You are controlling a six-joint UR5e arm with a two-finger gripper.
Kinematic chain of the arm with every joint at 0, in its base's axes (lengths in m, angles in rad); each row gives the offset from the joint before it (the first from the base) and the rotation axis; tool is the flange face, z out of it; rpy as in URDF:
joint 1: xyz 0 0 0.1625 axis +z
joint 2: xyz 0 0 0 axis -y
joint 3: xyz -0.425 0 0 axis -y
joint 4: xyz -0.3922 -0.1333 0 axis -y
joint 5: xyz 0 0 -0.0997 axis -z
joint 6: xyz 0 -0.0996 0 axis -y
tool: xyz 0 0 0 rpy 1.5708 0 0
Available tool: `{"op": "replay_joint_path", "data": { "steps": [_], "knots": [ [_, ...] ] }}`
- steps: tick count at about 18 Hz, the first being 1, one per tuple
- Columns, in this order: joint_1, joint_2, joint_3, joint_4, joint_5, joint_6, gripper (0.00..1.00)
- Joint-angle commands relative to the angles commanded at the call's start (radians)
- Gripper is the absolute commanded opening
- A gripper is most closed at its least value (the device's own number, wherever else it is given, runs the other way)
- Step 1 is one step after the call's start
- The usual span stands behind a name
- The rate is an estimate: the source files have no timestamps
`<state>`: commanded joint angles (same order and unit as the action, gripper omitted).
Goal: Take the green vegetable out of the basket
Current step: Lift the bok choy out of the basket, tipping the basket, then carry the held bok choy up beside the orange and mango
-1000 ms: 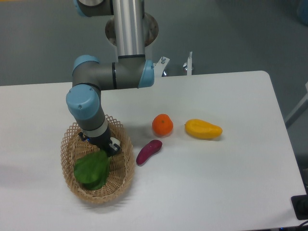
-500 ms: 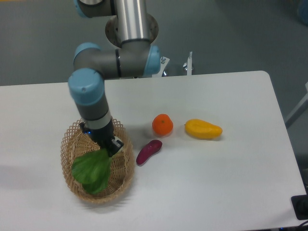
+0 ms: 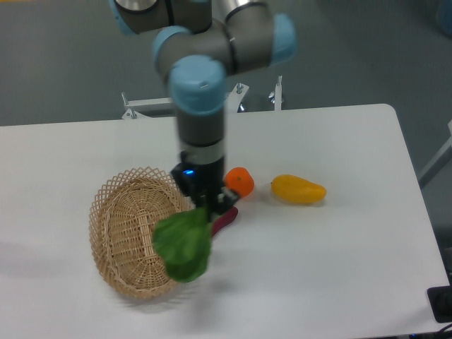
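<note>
Green vegetable [image 3: 183, 245]: it hung from my fingers by its stem end, the broad leaves drooping down over the right rim of the basket, clear of the weave and off the tabletop.
Fingers [image 3: 205, 206]: they were closed on the top of the green vegetable; the stem itself was hidden between them, so how firm the pinch was I could not tell.
Why the stem: I judged it the only stiff part to grip, since the leaves looked broad and floppy and would likely have slipped.
Basket [image 3: 116, 229]: tan wicker, oval and shallow, lying on the left of the tabletop with nothing to be seen inside it.
Arm [image 3: 200, 92]: it stood nearly upright over the hold, which let the load hang straight below the wrist.
Purple sweet potato [image 3: 226, 217]: it lay just right of the basket, partly hidden behind my fingers and the leaves.
Orange [image 3: 241, 181]: it sat near the wrist, on the right.
Yellow mango [image 3: 299, 189]: it lay farther right, well apart from the load.
Task state: by my judgement the pick was as good as made.
Tabletop [image 3: 339, 247]: white and bare on the right.
</note>
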<state>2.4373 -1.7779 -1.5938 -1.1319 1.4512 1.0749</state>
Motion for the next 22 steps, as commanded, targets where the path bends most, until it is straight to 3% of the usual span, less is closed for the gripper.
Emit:
{"op": "replay_joint_path", "data": {
  "steps": [5,12,22],
  "knots": [
    [0.094,0.026,-0.003,-0.081,0.002,0.177,0.28],
    [0.146,0.028,-0.002,-0.081,0.0,0.284,0.28],
    [0.155,0.037,-0.005,-0.081,-0.002,0.287,0.28]
  ]
}}
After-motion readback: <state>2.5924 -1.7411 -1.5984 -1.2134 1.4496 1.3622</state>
